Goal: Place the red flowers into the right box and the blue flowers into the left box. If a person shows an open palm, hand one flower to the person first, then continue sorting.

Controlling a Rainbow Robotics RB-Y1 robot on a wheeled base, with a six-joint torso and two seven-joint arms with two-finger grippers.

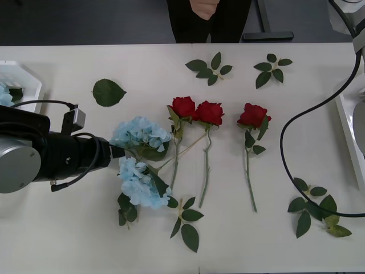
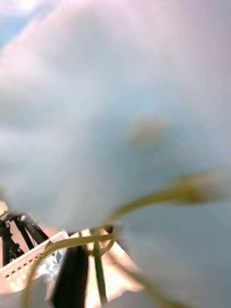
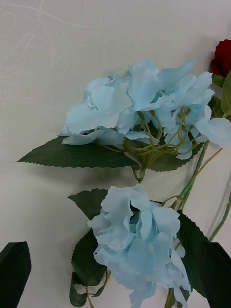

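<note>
Two blue flowers (image 1: 141, 134) (image 1: 138, 182) lie left of centre on the table, and three red flowers (image 1: 183, 107) (image 1: 210, 112) (image 1: 254, 115) lie in a row to their right. My left gripper (image 1: 117, 151) reaches in from the left and sits just short of the two blue heads. In the left wrist view it (image 3: 115, 293) is open, with the nearer blue flower (image 3: 139, 240) ahead of and below its black fingers (image 3: 14, 272), not gripped. The left box (image 1: 25, 80) holds a blue bloom (image 1: 4, 94). The right box (image 1: 347, 128) shows at the right edge. Blurred pale-blue petals (image 2: 115, 120) crowd the right wrist view.
Loose green leaf sprigs (image 1: 108, 92) (image 1: 210, 68) (image 1: 272, 68) (image 1: 313, 208) (image 1: 185, 220) are scattered on the table. A black cable (image 1: 291, 125) loops across the right side. A person in dark clothes (image 1: 208, 20) stands at the far edge, hand (image 1: 203, 7) curled.
</note>
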